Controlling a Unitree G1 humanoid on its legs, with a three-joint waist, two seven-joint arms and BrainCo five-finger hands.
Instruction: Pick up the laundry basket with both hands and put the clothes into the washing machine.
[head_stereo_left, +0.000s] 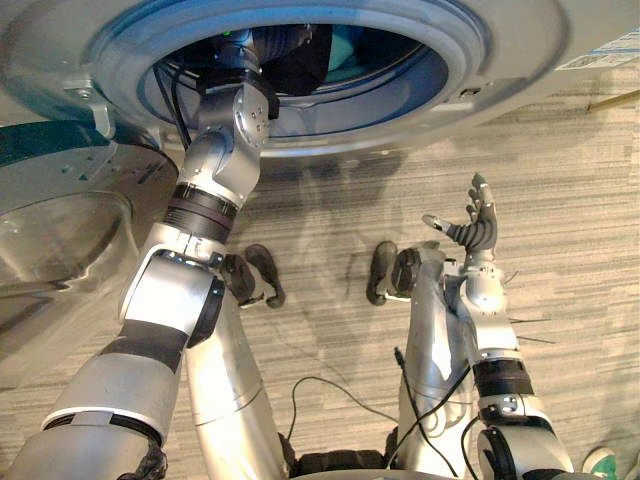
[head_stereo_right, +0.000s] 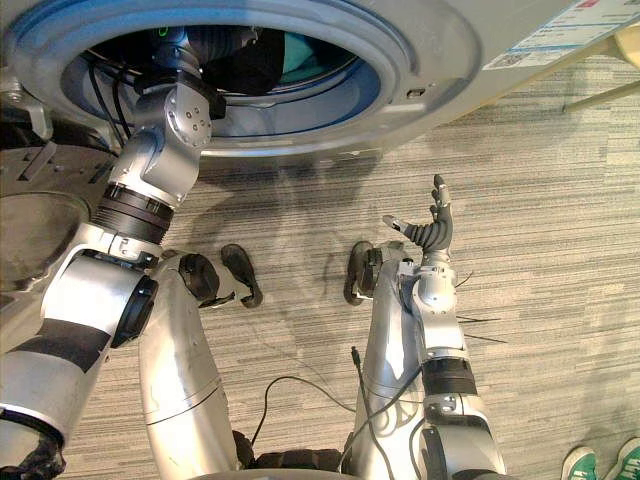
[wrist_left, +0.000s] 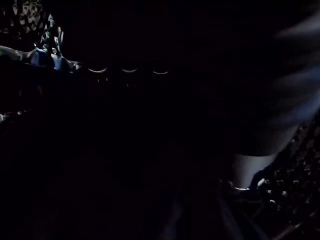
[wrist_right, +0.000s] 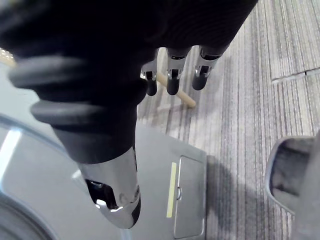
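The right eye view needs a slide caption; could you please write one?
Left arm inside the washing machine drum, right hand open over the carpet.

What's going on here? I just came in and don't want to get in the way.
The robot's left arm reaches into the washer's open drum. Its left hand sits deep in the dark there, beside something teal; whether it holds anything cannot be told. The right hand is held up over the floor, open and empty. The door stands open on the robot's left.

Both head eyes look down, sharing the washing machine (head_stereo_left: 520, 50).
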